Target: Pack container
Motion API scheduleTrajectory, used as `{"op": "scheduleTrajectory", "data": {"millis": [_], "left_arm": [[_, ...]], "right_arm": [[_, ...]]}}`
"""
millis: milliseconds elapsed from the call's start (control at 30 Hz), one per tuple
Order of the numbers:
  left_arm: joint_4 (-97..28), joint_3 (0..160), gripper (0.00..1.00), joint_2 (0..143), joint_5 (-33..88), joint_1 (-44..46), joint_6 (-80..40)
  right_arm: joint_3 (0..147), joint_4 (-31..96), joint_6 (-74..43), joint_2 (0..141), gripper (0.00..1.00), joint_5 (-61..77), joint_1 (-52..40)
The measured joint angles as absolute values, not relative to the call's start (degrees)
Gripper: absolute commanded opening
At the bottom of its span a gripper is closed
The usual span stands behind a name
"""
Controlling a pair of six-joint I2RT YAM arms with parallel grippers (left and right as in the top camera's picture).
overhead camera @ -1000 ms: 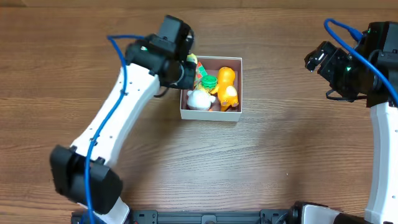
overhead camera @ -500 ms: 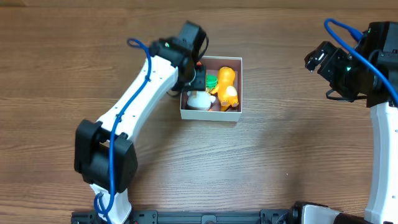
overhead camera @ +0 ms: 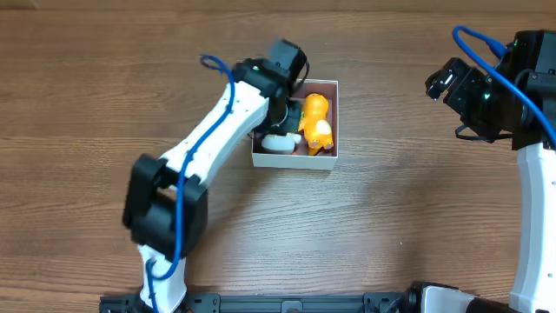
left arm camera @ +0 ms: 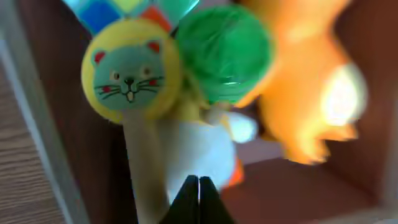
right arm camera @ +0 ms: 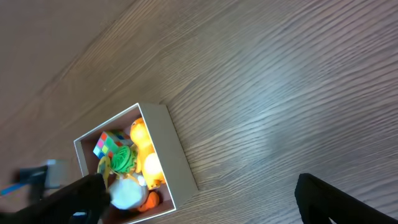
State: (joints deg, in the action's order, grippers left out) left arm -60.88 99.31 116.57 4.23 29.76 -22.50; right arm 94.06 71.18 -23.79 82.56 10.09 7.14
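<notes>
The container (overhead camera: 295, 162) is a square white-walled box with a brown inside, at the table's middle. It holds an orange toy (overhead camera: 317, 122), a white toy (overhead camera: 278, 142), a green ball (left arm camera: 227, 53), a yellow cat-face rattle (left arm camera: 130, 68) and a colourful cube (right arm camera: 107, 144). My left gripper (overhead camera: 280, 113) hangs over the box's left half. In the left wrist view it (left arm camera: 199, 196) is shut and empty, just above the white toy (left arm camera: 193, 149). My right gripper (overhead camera: 439, 83) is open and empty, high at the far right, away from the box (right arm camera: 177, 149).
Bare wood table (overhead camera: 400, 209) lies all around the box. My left arm (overhead camera: 208, 148) stretches diagonally from the front left to the box. The right arm's base stands at the front edge, right of the middle.
My left arm has swung to the right, from beside the box's left wall to over its left half, covering the green ball and rattle from above. The right arm has not moved.
</notes>
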Motion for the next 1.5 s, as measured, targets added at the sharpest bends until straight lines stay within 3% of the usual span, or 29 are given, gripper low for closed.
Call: {"op": "scheduleTrajectory", "data": {"millis": [467, 567, 633, 667, 767, 833, 900, 933, 1100, 1167, 1233, 1300, 1367, 1400, 1433, 1500], "left_arm": [[-64.07, 98.91, 0.06, 119.79, -3.95, 29.58, -24.93], [-63.86, 99.09, 0.2, 119.77, -2.26, 29.58, -23.77], [-64.34, 99.92, 0.42, 119.48, -0.16, 29.61, -22.59], [-64.97, 100.49, 0.63, 119.0, 0.49, 29.61, -22.31], [-68.66, 104.38, 0.68, 114.37, 2.26, 29.58, -21.61], [-70.83, 107.79, 0.61, 109.1, 2.57, 29.61, -21.32], [-73.1, 111.53, 0.18, 100.29, 1.28, 29.61, -21.02], [-73.78, 112.33, 0.04, 97.62, 0.36, 29.61, -21.04], [-81.43, 112.81, 0.05, 95.61, -3.36, 29.61, -20.84], [-83.72, 112.29, 0.15, 96.16, -5.26, 29.58, -20.93], [-87.35, 112.9, 0.31, 92.49, -7.66, 29.61, -21.28], [-88.84, 116.14, 0.5, 83.13, -10.04, 29.61, -21.58], [-89.34, 119.04, 0.58, 71.0, -12.16, 29.61, -22.52], [-90.8, 119.83, 0.72, 65.52, -13.65, 29.61, -23.49], [-92.42, 120.46, 1.0, 61.14, -15.07, 29.61, -24.21], [-96.25, 121.73, 1.0, 53.12, -18.96, 29.61, -26.26]], "right_arm": [[94.06, 71.16, -23.81, 82.56, 1.0, 10.09, 7.14], [94.06, 71.2, -23.81, 82.56, 1.0, 10.09, 7.14], [94.06, 71.18, -23.81, 82.56, 1.0, 10.09, 7.14], [94.06, 71.18, -23.81, 82.56, 1.0, 10.09, 7.14], [94.06, 71.16, -23.79, 82.56, 1.0, 10.11, 7.14], [94.06, 71.18, -23.79, 82.56, 1.0, 10.09, 7.14], [94.06, 71.16, -23.81, 82.56, 1.0, 10.09, 7.16], [94.06, 71.16, -23.79, 82.56, 1.0, 10.09, 7.16], [94.06, 71.16, -23.81, 82.56, 1.0, 10.09, 7.14], [94.06, 71.16, -23.81, 82.56, 1.0, 10.09, 7.14], [94.06, 71.13, -23.83, 82.56, 1.0, 10.11, 7.14], [94.06, 71.16, -23.81, 82.56, 1.0, 10.13, 7.14], [94.06, 71.16, -23.79, 82.56, 1.0, 10.11, 7.14], [94.06, 71.18, -23.79, 82.56, 1.0, 10.11, 7.14], [94.06, 71.16, -23.81, 82.56, 1.0, 10.09, 7.14], [94.06, 71.13, -23.79, 82.56, 1.0, 10.11, 7.14]]}}
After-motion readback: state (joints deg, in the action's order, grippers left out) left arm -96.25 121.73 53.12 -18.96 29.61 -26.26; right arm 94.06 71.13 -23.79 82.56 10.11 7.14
